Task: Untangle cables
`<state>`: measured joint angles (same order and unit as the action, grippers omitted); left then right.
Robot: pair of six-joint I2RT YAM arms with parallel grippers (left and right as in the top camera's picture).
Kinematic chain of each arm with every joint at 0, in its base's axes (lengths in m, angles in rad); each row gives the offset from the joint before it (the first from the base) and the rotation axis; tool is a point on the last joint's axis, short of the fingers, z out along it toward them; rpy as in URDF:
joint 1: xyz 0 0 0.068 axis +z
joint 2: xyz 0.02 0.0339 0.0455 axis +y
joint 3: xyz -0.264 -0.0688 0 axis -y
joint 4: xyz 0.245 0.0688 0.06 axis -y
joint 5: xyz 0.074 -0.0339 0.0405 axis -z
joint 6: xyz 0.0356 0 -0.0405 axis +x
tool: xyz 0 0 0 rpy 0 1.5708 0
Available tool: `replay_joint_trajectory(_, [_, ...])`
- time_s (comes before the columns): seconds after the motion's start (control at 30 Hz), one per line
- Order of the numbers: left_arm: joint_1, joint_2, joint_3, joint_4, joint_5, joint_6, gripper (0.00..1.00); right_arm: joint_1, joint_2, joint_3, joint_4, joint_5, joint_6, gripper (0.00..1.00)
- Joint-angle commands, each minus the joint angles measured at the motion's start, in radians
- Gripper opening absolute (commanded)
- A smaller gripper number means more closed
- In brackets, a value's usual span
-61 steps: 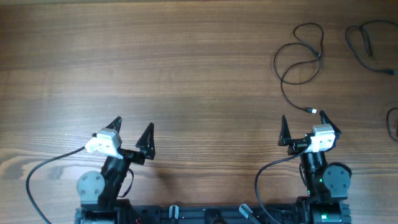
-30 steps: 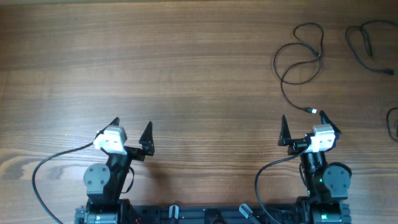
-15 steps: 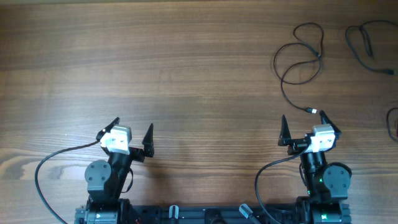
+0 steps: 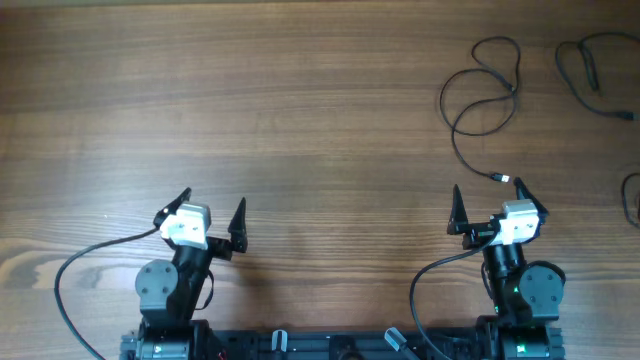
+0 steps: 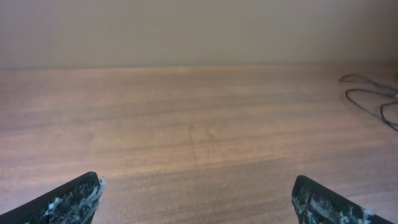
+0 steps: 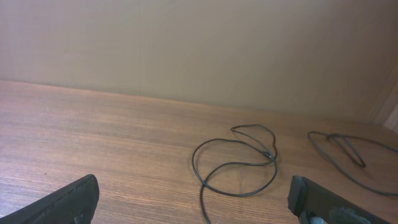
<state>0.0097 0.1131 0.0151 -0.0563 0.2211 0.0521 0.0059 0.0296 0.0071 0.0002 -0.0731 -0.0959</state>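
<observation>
Three thin black cables lie apart at the table's far right. One looped cable (image 4: 442, 97) ends in a small plug just beyond my right gripper (image 4: 488, 190). A second cable (image 4: 589, 68) lies in the top right corner, and a third cable (image 4: 634, 200) shows at the right edge. My right gripper (image 6: 193, 190) is open and empty, with the looped cable (image 6: 193, 161) ahead of it and another cable (image 6: 351, 149) to its right. My left gripper (image 4: 212, 200) stands open and empty over bare wood at the near left. From the left gripper (image 5: 196, 186), the cables (image 5: 367, 91) show far off to the right.
The wooden table (image 4: 300, 100) runs to a plain wall at the back in both wrist views. Thicker black arm wires (image 4: 60, 285) loop beside each arm base at the near edge.
The left arm's wrist has shifted a little to the right and turned straighter, and is still moving slowly. The right arm and the cables have not moved.
</observation>
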Motion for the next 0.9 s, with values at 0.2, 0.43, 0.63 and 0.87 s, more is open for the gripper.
replay_joint_trajectory(0.2, [0.008, -0.111, -0.009, 0.002, -0.002, 0.023, 1.00, 0.004, 0.000, -0.002, 0.002, 0.014, -0.009, 1.00])
replay_joint_trajectory(0.43, [0.008, -0.109, -0.009, 0.001, -0.002, 0.023, 1.00, 0.004, 0.000, -0.002, 0.002, 0.014, -0.009, 1.00])
replay_joint_trajectory(0.63, [0.008, -0.109, -0.009, 0.001, -0.002, 0.023, 1.00, 0.004, 0.000, -0.002, 0.002, 0.014, -0.009, 1.00])
replay_joint_trajectory(0.87, [0.007, -0.109, -0.009, 0.000, -0.029, -0.010, 1.00, 0.004, 0.000, -0.002, 0.002, 0.014, -0.009, 1.00])
